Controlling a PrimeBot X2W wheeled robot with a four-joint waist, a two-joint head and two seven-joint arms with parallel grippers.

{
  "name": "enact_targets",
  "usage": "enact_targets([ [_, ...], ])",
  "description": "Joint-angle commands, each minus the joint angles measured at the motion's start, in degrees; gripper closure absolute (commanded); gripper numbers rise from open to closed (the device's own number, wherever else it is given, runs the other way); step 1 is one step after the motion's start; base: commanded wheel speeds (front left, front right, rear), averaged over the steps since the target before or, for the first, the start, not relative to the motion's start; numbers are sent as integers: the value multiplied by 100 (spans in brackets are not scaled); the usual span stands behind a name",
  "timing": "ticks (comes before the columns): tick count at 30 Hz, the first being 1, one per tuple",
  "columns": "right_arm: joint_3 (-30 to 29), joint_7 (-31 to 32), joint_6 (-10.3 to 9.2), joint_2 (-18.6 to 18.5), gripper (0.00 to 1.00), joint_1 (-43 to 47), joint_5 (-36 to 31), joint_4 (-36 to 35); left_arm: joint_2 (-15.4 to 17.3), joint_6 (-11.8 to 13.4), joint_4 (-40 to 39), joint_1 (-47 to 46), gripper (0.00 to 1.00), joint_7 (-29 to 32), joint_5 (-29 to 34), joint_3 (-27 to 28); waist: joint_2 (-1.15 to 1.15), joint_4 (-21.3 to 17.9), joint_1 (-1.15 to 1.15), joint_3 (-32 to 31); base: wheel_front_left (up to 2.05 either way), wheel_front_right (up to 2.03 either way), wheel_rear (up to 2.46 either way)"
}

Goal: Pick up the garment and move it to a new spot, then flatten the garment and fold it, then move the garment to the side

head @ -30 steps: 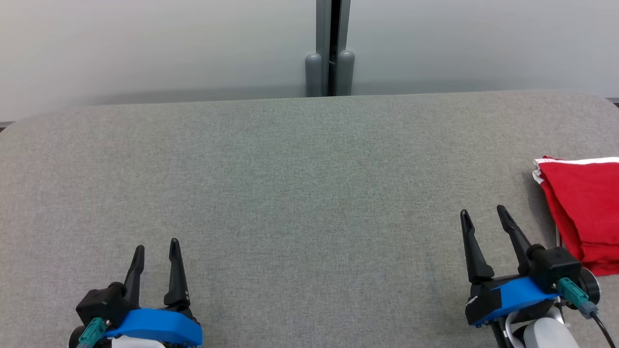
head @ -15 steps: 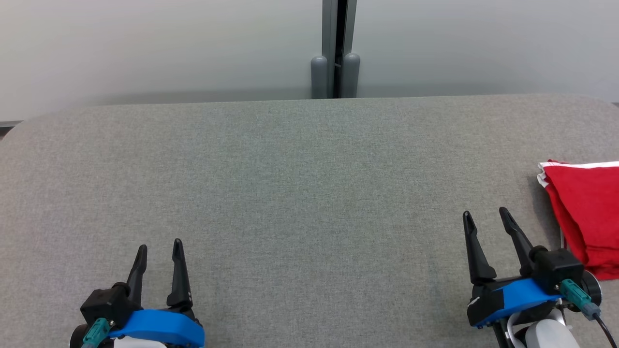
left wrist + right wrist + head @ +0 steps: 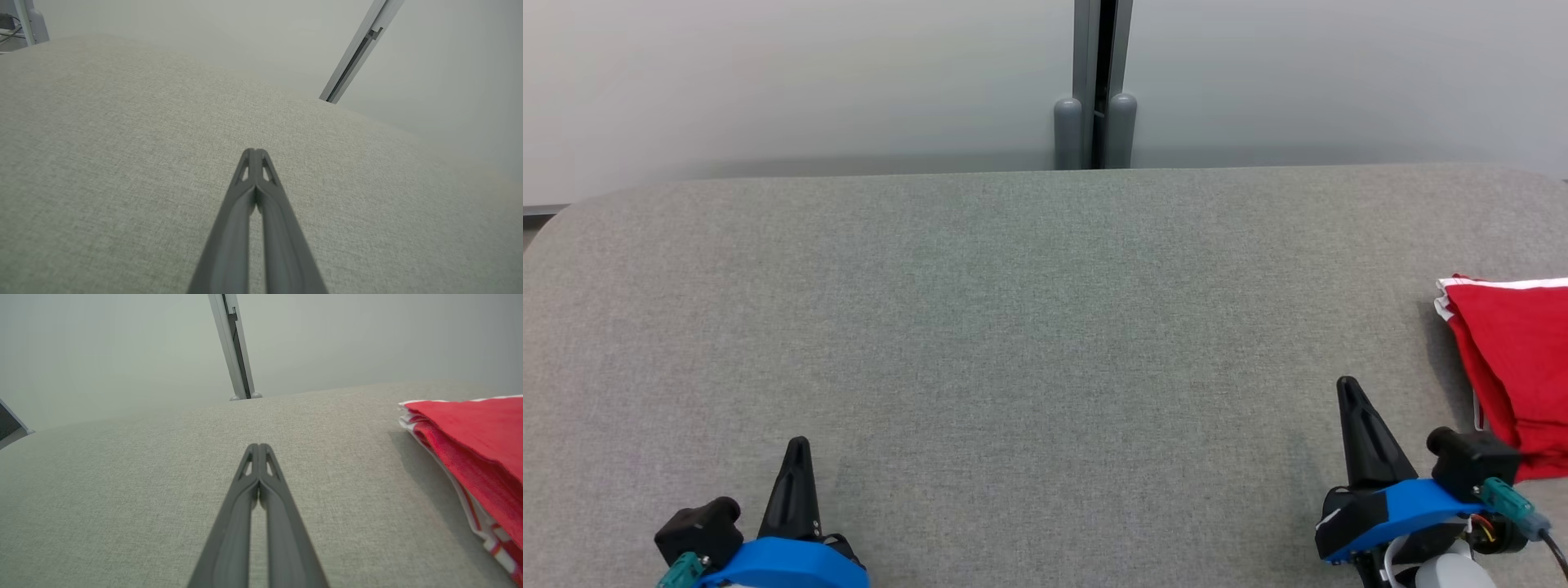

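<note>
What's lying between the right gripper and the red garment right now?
Nothing visible: just bare grey tabletop separates the shut right gripper from the folded red garment lying off to its right.

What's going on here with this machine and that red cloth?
A two-armed robot stands at a grey table. The red garment lies folded at the table's right side, not held. The left end effector and right end effector are both shut and empty, near the front edge. The job looks about done.
</note>
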Motion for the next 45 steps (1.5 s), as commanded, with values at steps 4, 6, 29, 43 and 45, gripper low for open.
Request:
enact_targets([
  [4,-35,114,1,-16,100,-21,607,-154,-18,-56,-141,-131,100,127,-465,145,0,8,0,-19,0,0,0],
  [6,-40,161,1,-17,100,-9,831,-180,-29,-72,-159,-141,100,181,-643,182,0,12,0,-29,0,0,0],
  [29,-147,680,1,-24,100,72,3065,-372,-133,-239,-334,-250,100,713,-2417,551,0,60,0,-137,0,0,0],
  [43,-210,951,1,-28,100,104,4172,-455,-189,-325,-421,-300,100,986,-3298,739,0,90,0,-204,0,0,0],
  [45,-220,986,1,-29,100,109,4316,-466,-196,-330,-432,-306,100,1019,-3416,766,0,94,0,-213,0,0,0],
])
